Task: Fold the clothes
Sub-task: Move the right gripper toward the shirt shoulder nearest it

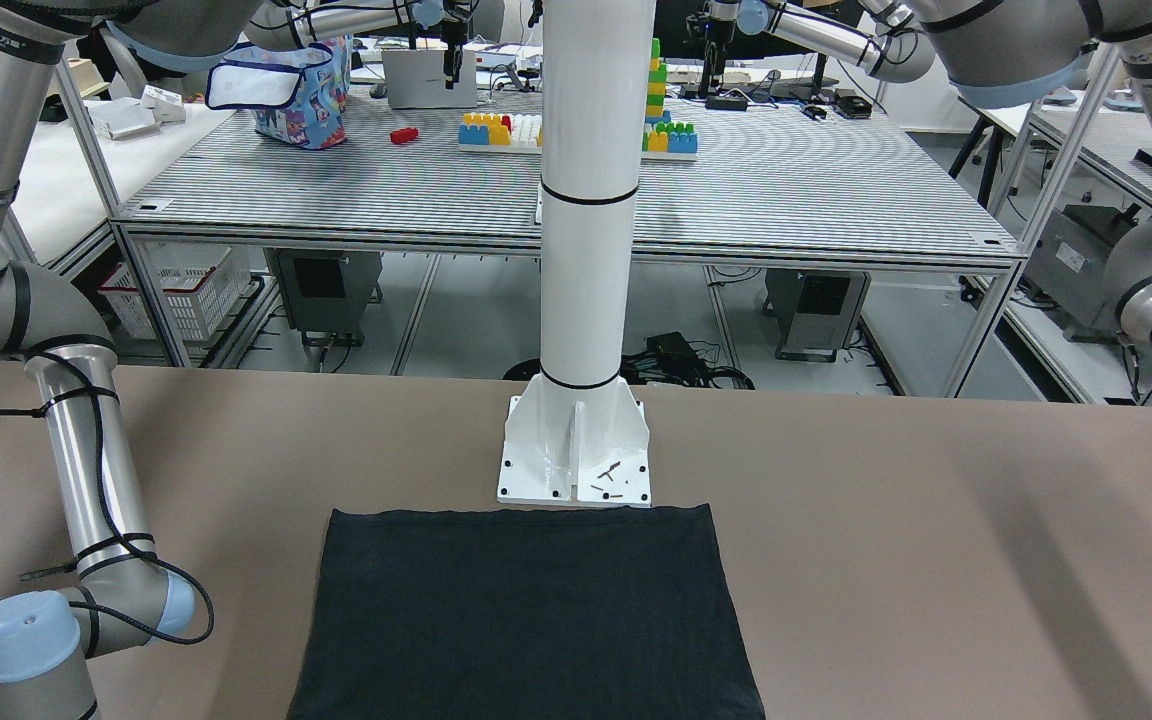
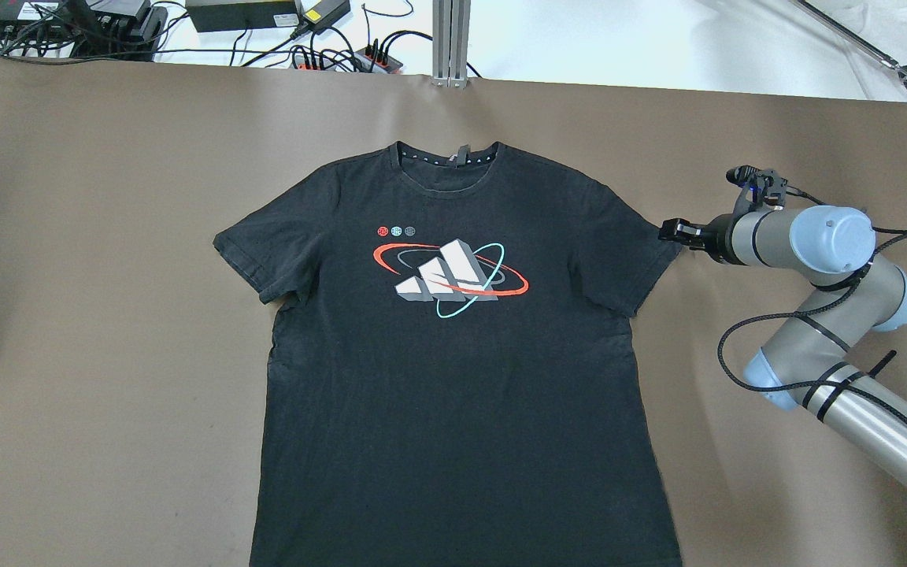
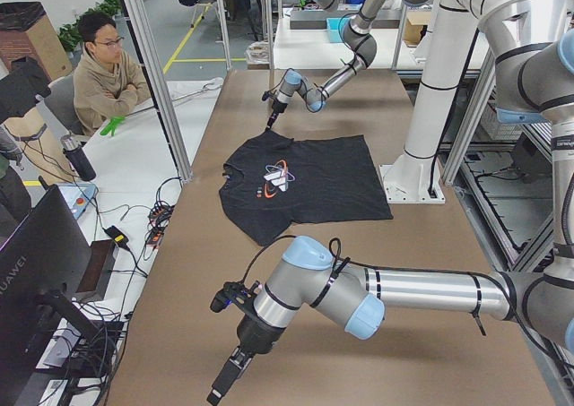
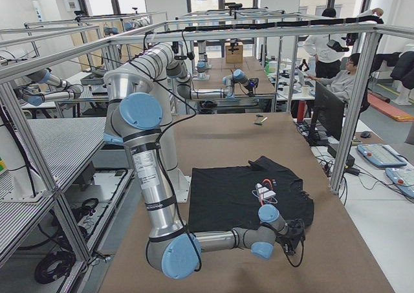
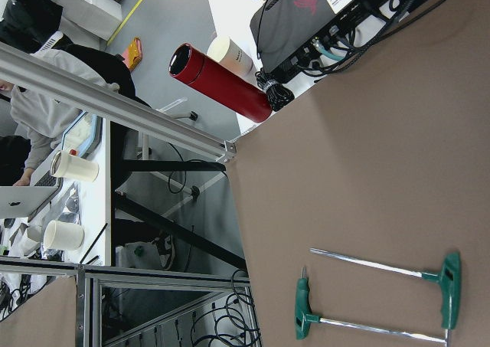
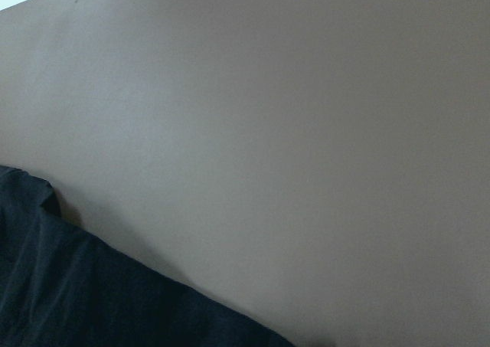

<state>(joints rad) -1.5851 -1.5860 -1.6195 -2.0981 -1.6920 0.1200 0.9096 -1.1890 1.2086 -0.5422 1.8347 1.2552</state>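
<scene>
While black T-shirt (image 2: pixel 453 394) lies flat (print up), right gripper (image 2: pixel 670 231) at sleeve (image 2: pixel 638 260).

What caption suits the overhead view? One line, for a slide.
Black printed T-shirt spread flat, front up, on the brown table; right gripper at its sleeve edge.

— Does the whole t-shirt (image 2: pixel 453 378) show?
— No, the overhead view's bottom edge cuts off its hem.
— And the right gripper (image 2: pixel 668 231) at the sleeve?
— Too small to judge its jaws. The left gripper (image 3: pixel 218 392) is outside the overhead view, so its jaws can't be judged there.
</scene>
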